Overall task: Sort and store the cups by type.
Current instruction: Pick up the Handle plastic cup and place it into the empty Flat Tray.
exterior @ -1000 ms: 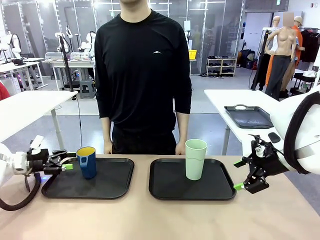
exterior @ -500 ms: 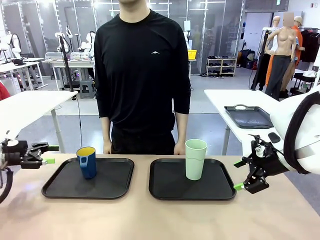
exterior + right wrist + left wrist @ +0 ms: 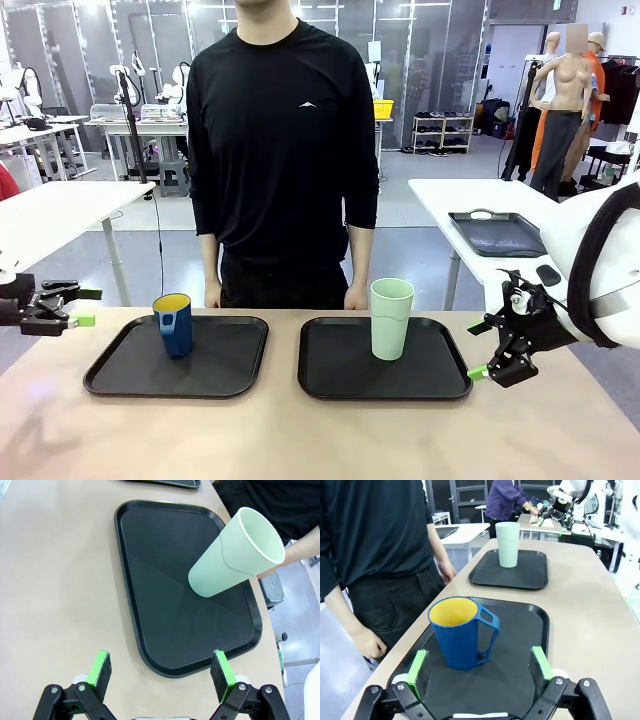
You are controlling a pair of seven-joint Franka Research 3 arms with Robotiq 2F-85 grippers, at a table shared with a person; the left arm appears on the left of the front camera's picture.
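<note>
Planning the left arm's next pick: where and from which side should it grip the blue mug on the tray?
Probably across the blue mug body, coming in level from the robot's left. It stands upright on the left tray, and in the left wrist view its handle points sideways, leaving the round wall clear between the open left gripper fingers.

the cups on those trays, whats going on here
Nothing is being handled right now. The blue mug stands upright on the left black tray, and the mint-green tumbler stands on the right black tray. The left gripper sits off the left tray's edge, the right gripper beside the right tray, both with jaws open and empty. A person stands at the far side, hands down.
</note>
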